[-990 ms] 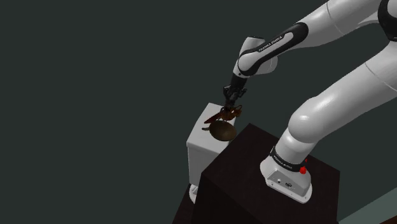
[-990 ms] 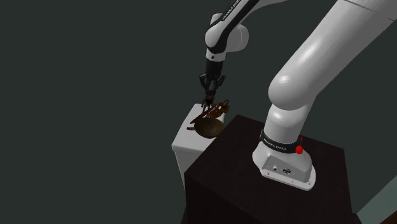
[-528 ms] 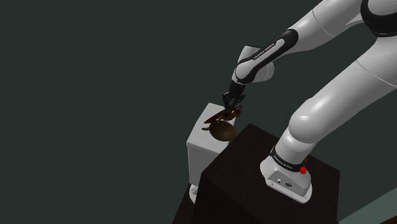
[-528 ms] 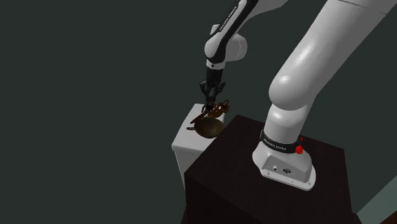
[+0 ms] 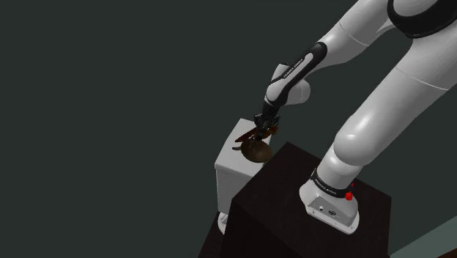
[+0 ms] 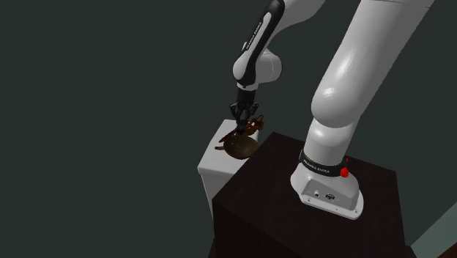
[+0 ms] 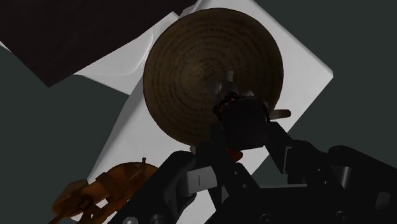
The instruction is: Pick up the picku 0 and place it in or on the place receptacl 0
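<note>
A round brown bowl [image 7: 197, 70] stands on top of a white block [image 7: 299, 70] beside the dark stand. My gripper [image 7: 245, 137] hangs just above the bowl's rim, shut on a small dark object [image 7: 245, 118] with a red patch underneath. In the shoulder view the gripper [image 5: 261, 128] is right over the bowl [image 5: 256, 152], with the white block [image 5: 233, 176] below. The second exterior view has the gripper [image 6: 243, 123] pointing straight down at the bowl [image 6: 240, 148].
An orange-brown object with thin curved parts [image 7: 105, 191] lies on the white block next to the bowl. The dark stand [image 5: 278, 212] is a little apart from the block's side. A plain dark grey wall lies behind everything.
The gripper has come down a little closer to the bowl, with the small object still in it. The forearm has swung steeper. The bowl and the block have not moved.
</note>
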`<state>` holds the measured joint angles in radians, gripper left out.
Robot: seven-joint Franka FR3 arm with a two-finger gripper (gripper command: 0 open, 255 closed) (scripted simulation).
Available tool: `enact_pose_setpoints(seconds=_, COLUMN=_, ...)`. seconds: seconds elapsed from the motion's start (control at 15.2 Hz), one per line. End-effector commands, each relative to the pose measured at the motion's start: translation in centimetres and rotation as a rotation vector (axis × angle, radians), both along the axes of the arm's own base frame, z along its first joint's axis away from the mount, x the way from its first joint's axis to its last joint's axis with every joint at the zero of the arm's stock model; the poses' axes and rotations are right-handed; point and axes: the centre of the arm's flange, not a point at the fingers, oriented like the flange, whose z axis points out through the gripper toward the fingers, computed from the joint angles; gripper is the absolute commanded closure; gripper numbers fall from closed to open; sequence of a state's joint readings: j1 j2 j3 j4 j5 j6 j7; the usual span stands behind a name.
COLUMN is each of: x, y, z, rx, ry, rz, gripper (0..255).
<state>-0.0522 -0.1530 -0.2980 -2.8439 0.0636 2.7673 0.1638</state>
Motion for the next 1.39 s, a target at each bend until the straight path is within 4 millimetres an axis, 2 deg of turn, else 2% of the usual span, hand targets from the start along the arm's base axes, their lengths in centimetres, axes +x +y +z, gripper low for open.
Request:
enact_pose_setpoints(seconds=0.0, x=0.1, y=0.0, z=-1.0, rx=-0.001, ry=-0.001, rz=0.000, gripper=255)
enact_pose_setpoints(seconds=0.07, x=0.1, y=0.0, z=-1.9, rx=-0.001, ry=-0.001, rz=0.000, gripper=255)
enact_pose_setpoints(seconds=0.59, x=0.1, y=0.0, z=-1.9, rx=-0.001, ry=-0.001, rz=0.000, gripper=255)
enact_pose_setpoints(seconds=0.66, x=0.1, y=0.0, z=-1.9, rx=-0.001, ry=-0.001, rz=0.000, gripper=0)
enact_pose_setpoints(seconds=0.99, x=0.1, y=0.0, z=-1.9, rx=-0.001, ry=-0.001, rz=0.000, gripper=0)
enact_pose_setpoints(seconds=1.25, x=-0.3, y=-0.2, z=3.0, rx=-0.001, ry=-0.001, rz=0.000, gripper=0)
enact_pose_setpoints(seconds=1.32, x=-0.3, y=-0.2, z=3.0, rx=-0.001, ry=-0.001, rz=0.000, gripper=0)
